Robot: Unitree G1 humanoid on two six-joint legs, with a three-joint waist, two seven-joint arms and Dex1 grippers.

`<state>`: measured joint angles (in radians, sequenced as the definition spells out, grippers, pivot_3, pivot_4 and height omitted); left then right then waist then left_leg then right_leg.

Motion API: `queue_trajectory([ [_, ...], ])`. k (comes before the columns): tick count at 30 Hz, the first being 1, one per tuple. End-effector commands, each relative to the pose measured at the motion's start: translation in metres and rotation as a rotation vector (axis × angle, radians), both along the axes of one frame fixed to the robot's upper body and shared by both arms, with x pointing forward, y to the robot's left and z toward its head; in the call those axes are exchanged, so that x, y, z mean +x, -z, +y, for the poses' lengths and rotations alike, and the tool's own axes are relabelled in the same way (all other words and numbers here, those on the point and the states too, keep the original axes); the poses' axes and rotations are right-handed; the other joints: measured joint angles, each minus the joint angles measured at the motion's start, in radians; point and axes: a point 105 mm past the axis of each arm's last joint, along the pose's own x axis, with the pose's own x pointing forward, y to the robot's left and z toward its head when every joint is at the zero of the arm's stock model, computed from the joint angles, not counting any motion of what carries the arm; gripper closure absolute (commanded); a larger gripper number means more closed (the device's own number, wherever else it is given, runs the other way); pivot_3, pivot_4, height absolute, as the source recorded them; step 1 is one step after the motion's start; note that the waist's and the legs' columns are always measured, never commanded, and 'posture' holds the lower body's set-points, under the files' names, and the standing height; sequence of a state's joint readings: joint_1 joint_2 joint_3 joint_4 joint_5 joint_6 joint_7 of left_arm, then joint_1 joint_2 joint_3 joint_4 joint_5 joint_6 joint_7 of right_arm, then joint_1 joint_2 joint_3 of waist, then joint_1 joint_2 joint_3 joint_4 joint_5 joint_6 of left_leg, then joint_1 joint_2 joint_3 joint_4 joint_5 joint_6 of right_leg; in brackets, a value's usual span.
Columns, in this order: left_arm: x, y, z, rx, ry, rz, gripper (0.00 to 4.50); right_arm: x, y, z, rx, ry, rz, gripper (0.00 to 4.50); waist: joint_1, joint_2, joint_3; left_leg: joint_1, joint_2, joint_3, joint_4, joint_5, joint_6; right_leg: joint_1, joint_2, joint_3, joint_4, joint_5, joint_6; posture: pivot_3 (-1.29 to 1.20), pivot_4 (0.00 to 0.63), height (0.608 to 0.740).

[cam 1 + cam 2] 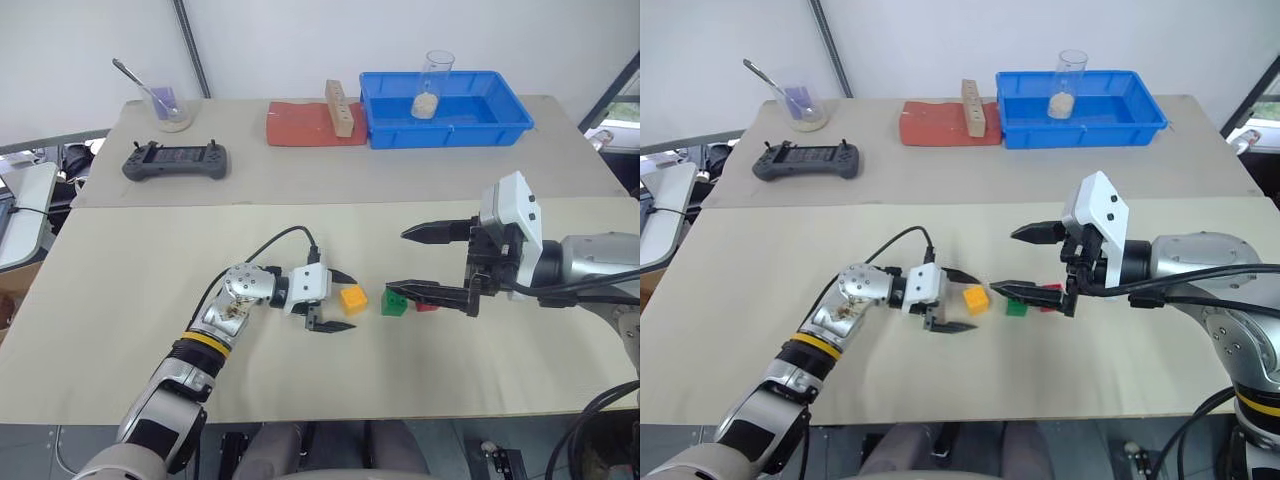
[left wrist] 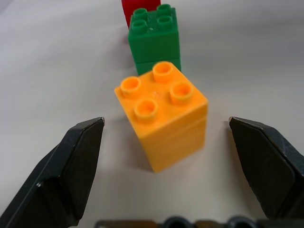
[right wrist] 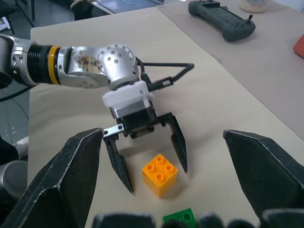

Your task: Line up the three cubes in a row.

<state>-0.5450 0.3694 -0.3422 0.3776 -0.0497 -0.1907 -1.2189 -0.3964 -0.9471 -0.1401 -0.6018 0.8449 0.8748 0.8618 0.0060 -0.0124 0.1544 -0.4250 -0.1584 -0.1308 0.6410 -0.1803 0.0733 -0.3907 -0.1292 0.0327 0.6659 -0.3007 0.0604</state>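
1. Toward the near edge of the beige bench, three small studded plastic cubes sit in a row: yellow-orange cube [image 1: 353,298], green cube [image 1: 395,301], red cube [image 1: 427,305].
2. Left gripper [image 1: 338,301] rests low beside the yellow-orange cube, jaws wide on either side of it, not touching.
3. Right gripper [image 1: 420,262] hovers above the green and red cubes, jaws wide, holding nothing.

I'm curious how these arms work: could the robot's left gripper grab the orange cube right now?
Probably yes. The left gripper is open, its fingers on either side of the orange cube without touching it. Nothing lies between them; the green cube sits just beyond it.
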Motion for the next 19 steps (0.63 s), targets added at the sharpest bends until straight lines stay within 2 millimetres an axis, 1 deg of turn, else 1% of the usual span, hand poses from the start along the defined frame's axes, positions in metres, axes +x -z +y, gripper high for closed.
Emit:
queue_trajectory([
  [1, -0.003, -0.006, 0.031, 0.039, -0.026, 0.019, 0.02, 0.0, -0.008, -0.011, -0.017, 0.02, -0.059, 0.0, -0.004, 0.0, 0.0, 0.0, 0.0, 0.0, 0.0, 0.0, 0.0, 0.0, 0.0, 0.0, 0.0, 0.0, 0.0, 0.0, 0.15, 0.74],
  [2, -0.003, -0.011, 0.04, 0.04, -0.039, 0.019, 0.02, 0.0, -0.007, -0.014, -0.022, 0.027, -0.057, 0.0, -0.007, 0.0, 0.0, 0.0, 0.0, 0.0, 0.0, 0.0, 0.0, -0.001, 0.0, 0.0, 0.0, 0.0, 0.0, 0.0, 0.15, 0.74],
  [4, -0.001, -0.027, 0.059, 0.026, -0.081, 0.02, 0.02, 0.001, -0.004, -0.024, -0.043, 0.05, -0.058, 0.0, -0.008, 0.0, 0.0, 0.0, 0.0, 0.0, -0.001, 0.0, 0.0, -0.001, 0.0, 0.0, 0.0, 0.0, 0.0, 0.0, 0.15, 0.74],
  [7, 0.004, -0.058, 0.085, -0.007, -0.16, -0.001, 0.02, -0.001, -0.004, -0.039, -0.058, 0.082, -0.056, 0.0, -0.007, 0.0, 0.0, 0.0, 0.0, 0.0, -0.001, 0.0, 0.0, -0.001, 0.002, 0.0, 0.0, 0.0, 0.0, 0.0, 0.15, 0.74],
  [11, 0.01, -0.095, 0.113, 0.02, -0.266, -0.076, 0.02, -0.006, 0.001, -0.06, -0.105, 0.118, -0.043, 0.0, 0.006, 0.0, 0.0, 0.001, 0.0, 0.0, -0.001, 0.0, 0.001, -0.003, 0.003, -0.001, -0.001, 0.0, 0.0, 0.0, 0.15, 0.74],
  [12, 0.011, -0.103, 0.118, 0.022, -0.289, -0.088, 0.02, -0.007, 0.004, -0.065, -0.116, 0.127, -0.038, 0.0, 0.006, 0.0, 0.0, 0.001, 0.0, 0.0, -0.001, 0.0, 0.001, -0.003, 0.003, -0.001, -0.001, 0.0, 0.0, 0.0, 0.15, 0.74],
  [14, 0.01, -0.113, 0.122, 0.029, -0.304, -0.106, 0.02, -0.008, 0.008, -0.073, -0.124, 0.147, -0.03, 0.0, 0.007, 0.0, 0.0, 0.001, 0.0, 0.0, 0.0, -0.001, 0.0, -0.003, 0.003, 0.0, -0.001, 0.0, 0.0, 0.0, 0.15, 0.74],
  [16, 0.009, -0.116, 0.121, 0.03, -0.304, -0.115, 0.02, -0.008, 0.014, -0.079, -0.127, 0.164, -0.025, 0.0, 0.006, 0.001, 0.0, 0.002, 0.0, 0.0, -0.001, -0.001, 0.0, -0.002, 0.003, 0.0, -0.001, 0.0, 0.0, 0.0, 0.15, 0.74],
  [19, 0.007, -0.114, 0.117, 0.017, -0.301, -0.103, 0.02, -0.007, 0.019, -0.08, -0.126, 0.166, -0.025, 0.0, 0.006, 0.0, 0.0, 0.002, 0.0, 0.0, -0.001, -0.001, 0.0, 0.001, 0.003, 0.0, -0.001, 0.0, 0.0, 0.0, 0.15, 0.74],
])
